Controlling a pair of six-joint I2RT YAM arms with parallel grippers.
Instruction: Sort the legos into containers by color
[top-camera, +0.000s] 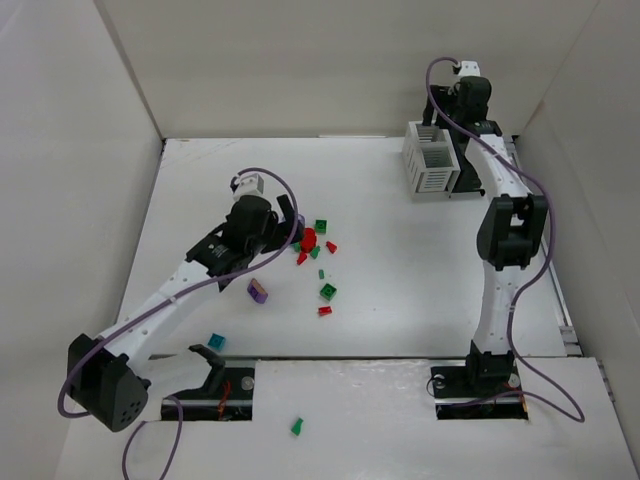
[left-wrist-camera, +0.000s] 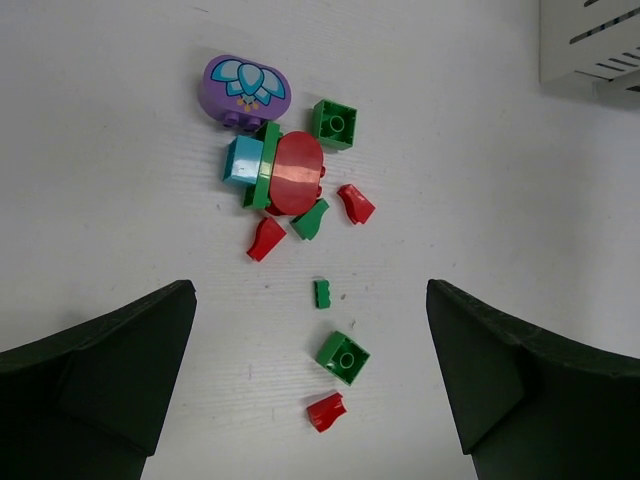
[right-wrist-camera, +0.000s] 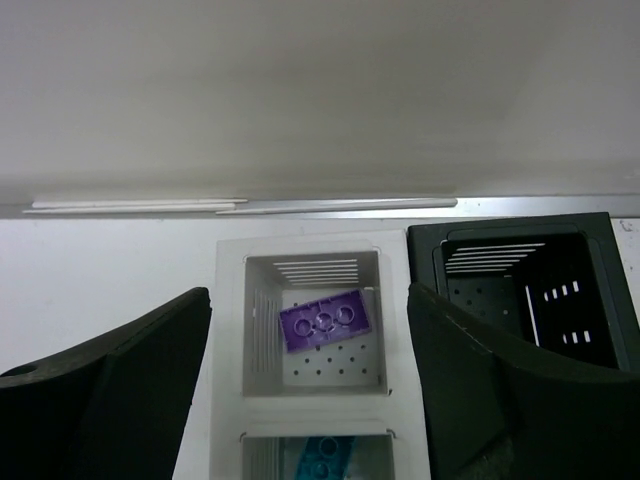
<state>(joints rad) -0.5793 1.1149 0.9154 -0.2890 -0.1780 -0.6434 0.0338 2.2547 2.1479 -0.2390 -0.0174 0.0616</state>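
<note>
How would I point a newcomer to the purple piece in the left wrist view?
On the white table, ahead of the open left gripper, lies a cluster of legos. The purple piece sits at its far left corner. It alone carries a light blue petal print; its neighbours are plain red, green and teal.

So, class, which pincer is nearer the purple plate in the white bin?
Right. The right pincer hangs over the white bin holding the purple plate; the left pincer is far off, above the loose bricks.

Legos (top-camera: 309, 240) clustered at table (top-camera: 400, 290) centre, containers (top-camera: 432, 160) behind, to the right, one brick (right-wrist-camera: 325, 320) in each of two compartments.
</note>
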